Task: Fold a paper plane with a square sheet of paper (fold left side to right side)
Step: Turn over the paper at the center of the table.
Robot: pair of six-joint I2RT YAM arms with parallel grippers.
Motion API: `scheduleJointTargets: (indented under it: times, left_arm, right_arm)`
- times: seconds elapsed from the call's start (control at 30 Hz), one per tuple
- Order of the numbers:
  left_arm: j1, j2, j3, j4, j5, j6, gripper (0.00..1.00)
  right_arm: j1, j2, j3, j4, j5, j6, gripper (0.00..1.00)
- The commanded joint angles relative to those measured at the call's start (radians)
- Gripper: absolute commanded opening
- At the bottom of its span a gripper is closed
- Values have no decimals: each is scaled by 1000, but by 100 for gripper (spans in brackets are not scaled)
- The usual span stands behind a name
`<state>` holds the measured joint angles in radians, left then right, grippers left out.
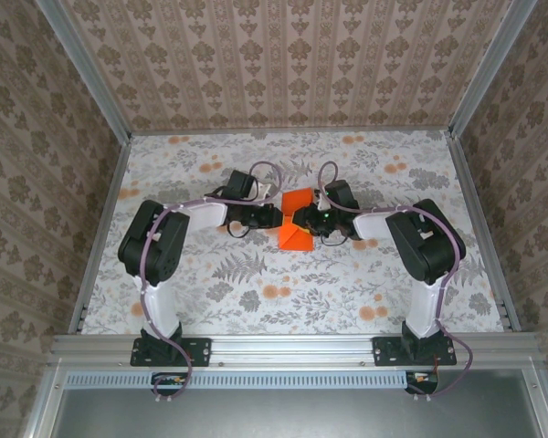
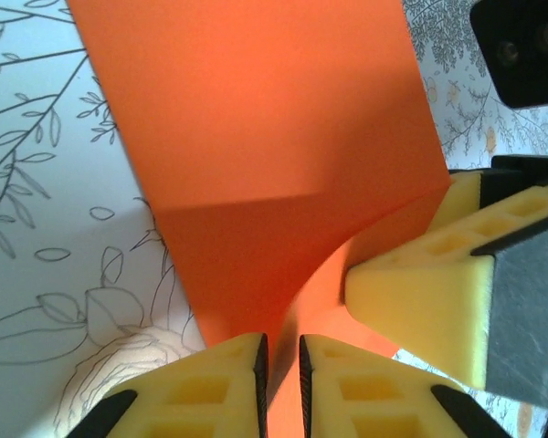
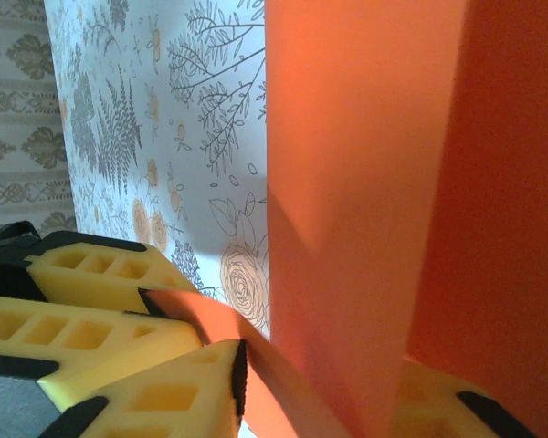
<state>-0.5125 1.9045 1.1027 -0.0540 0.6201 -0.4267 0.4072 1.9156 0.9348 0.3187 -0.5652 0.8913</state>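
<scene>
Roomy floral tabletop (image 1: pixel 256 301) — edge of orange paper (image 2: pixel 274 119) at slightly open left pincer (image 2: pixel 281 374)

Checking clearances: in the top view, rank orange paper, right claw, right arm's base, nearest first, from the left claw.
1. Orange paper, right at the left claw.
2. Right claw, just right of it.
3. Right arm's base, near right corner.

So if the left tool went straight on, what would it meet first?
The orange paper sheet: the left tool is slightly open at its edge, and the sheet rises straight ahead. The right tool's finger sits just right of that line, likely missed.
</scene>
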Motion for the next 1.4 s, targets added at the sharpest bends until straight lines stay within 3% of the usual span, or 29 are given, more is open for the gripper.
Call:
scheduleJointTargets:
  times: [0.0,0.07,0.17,0.63,0.83,1.17,1.37]
  left_arm:
    - [26,-67,-31,28,4,-6,33]
    - [38,-99,-55,52,14,-18,45]
    - [71,-168,-100,96,38,-41,54]
    - [180,-517,-227,264,193,-190,91]
    - [172,-556,-189,357,297,-258,93]
    - [113,-548,-112,350,342,-262,90]
    - [97,-554,-97,362,346,-270,75]
  right_arm:
    - [4,2,22,43,-27,-2,16]
    - [1,-15,21,36,-25,-25,11]
    - [-10,-54,17,35,-36,-67,8]
    - [-90,-355,11,151,-189,-210,7]
    - [-80,-401,76,196,-271,-203,7]
    - [-14,-411,142,260,-336,-168,8]
    - [-2,-402,134,326,-338,-117,8]
